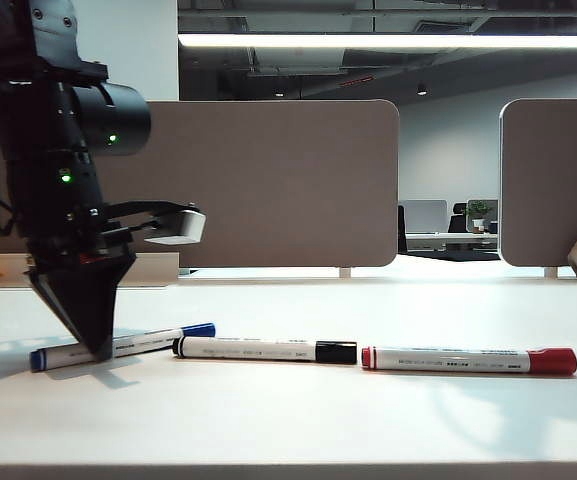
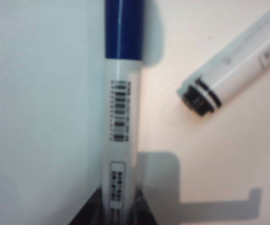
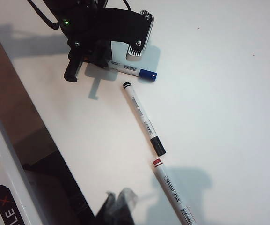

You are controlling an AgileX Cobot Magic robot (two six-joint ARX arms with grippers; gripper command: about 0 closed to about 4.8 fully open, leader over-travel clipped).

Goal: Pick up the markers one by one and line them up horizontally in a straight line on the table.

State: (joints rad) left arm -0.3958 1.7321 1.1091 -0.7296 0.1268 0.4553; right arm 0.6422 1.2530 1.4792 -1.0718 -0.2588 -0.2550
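exterior view: three markers lying on the white table [image 1: 298,420], near the front edge. blue marker [image 1: 158,342] at left, tilted, cap end raised toward the back; black marker [image 1: 265,350] in the middle, level, cap to the right; red marker [image 1: 468,360] at right, level, cap to the right. black and red lie end to end with a small gap; the blue cap sits just beside the black marker's butt end. barrels are white with small printed labels, text too small to read.

left gripper [image 1: 96,345]: pointing down on the blue marker's barrel, tips on either side of it. left wrist view shows the barrel [image 2: 120,140] running between the dark fingers [image 2: 85,213], barcode and a boxed label visible, not readable; whether the jaws press the barrel or stand just off it i cannot tell.

right gripper [image 3: 118,206]: only dark tips seen in its wrist view, above the table away from the markers, drawn together, holding nothing. nearby edge strip shows partial white lettering "le x".
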